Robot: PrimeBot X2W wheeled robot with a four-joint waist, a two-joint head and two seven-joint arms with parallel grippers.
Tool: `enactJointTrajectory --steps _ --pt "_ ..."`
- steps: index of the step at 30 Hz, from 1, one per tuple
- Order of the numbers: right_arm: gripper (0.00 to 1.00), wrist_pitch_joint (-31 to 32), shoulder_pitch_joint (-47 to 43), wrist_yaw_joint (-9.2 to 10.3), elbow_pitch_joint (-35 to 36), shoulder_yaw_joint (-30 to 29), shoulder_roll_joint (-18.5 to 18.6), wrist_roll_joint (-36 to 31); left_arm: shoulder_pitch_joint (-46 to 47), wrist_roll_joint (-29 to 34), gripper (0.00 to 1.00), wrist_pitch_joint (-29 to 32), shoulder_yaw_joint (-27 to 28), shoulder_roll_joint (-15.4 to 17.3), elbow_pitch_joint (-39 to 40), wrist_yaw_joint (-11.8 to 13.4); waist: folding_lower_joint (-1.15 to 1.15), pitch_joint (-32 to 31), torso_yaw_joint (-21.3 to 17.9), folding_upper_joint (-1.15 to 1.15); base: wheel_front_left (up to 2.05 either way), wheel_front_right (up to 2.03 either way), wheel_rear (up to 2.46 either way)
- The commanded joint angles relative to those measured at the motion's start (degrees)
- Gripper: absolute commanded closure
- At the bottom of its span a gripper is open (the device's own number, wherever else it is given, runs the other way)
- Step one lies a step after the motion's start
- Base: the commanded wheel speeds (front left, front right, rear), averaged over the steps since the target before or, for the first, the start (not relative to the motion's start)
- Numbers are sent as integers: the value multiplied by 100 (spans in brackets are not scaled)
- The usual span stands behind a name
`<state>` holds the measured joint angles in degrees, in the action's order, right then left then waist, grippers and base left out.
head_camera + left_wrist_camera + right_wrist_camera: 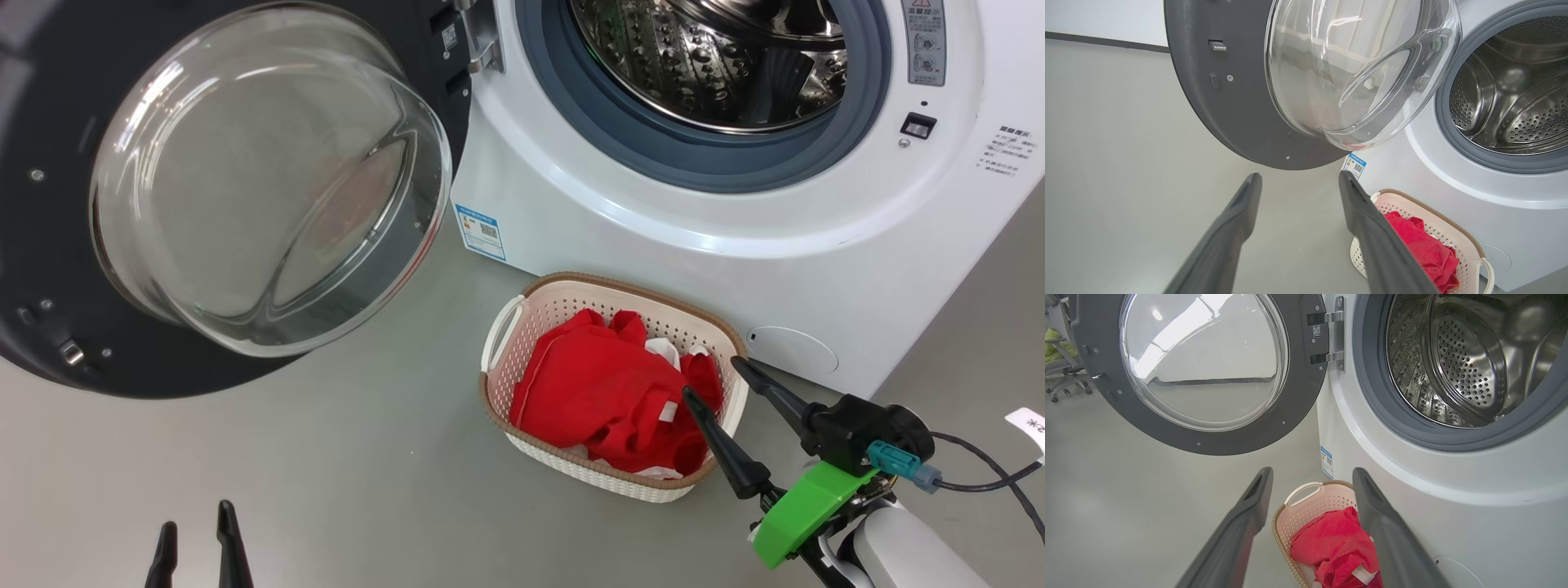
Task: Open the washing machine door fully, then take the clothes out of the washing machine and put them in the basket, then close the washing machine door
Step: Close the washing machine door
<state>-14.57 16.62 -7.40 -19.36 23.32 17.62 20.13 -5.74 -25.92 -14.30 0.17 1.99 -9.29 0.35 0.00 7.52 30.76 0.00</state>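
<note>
The washing machine (653, 237) (1453, 192) (1453, 522) stands with its steel drum (718, 57) bare. Its door (245, 188) (1310, 81) (1204, 367) hangs swung wide to the left. On the floor in front sits the basket (498, 380) (1453, 232) (1310, 502), and the red clothes (604, 392) (1421, 245) (1331, 543) lie in it. My right gripper (709, 379) (1312, 475) hovers open over the basket's right end, holding nothing. My left gripper (196, 531) (1300, 179) is open and low at the left, below the door.
Grey floor (326, 457) spreads left of the basket. A cable (980, 478) runs from my right wrist. A blue label (480, 231) marks the washer's lower left corner, and a round flap (792, 351) its lower front. An office chair (1061, 371) stands far off.
</note>
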Motion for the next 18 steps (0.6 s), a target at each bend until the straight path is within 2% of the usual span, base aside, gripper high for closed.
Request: enactJointTrajectory --steps 1,2,3,4,5,10,17,18 --pt "0 -43 127 -9 115 101 5 38 21 -40 0 -70 190 89 174 43 0 -11 -5 0 0 0 0" --pt "0 -43 122 -9 117 93 4 41 32 -54 0 -70 193 89 201 33 0 -15 -7 0 0 0 0" --pt "0 -43 114 -9 119 84 2 42 47 -95 51 -70 204 89 237 16 0 -17 -9 0 0 0 0" --pt "0 -43 103 -9 123 72 0 41 64 -132 78 -70 222 89 274 0 0 -20 -10 0 0 0 0" --pt "0 -43 90 -9 130 60 -3 38 85 -139 100 -70 249 89 312 -9 0 -19 -12 0 0 0 0" --pt "0 -43 23 -9 155 -10 -23 19 325 -309 100 -70 500 89 610 -213 0 -16 -14 0 0 0 0" --pt "0 -43 -159 -9 216 -207 -98 -23 1039 -192 100 -70 1425 89 1593 -613 0 -27 -22 0 0 0 0" --pt "0 -43 -159 -9 216 -207 -98 -23 1039 -192 100 -70 1425 89 1593 -613 0 -27 -22 0 0 0 0"
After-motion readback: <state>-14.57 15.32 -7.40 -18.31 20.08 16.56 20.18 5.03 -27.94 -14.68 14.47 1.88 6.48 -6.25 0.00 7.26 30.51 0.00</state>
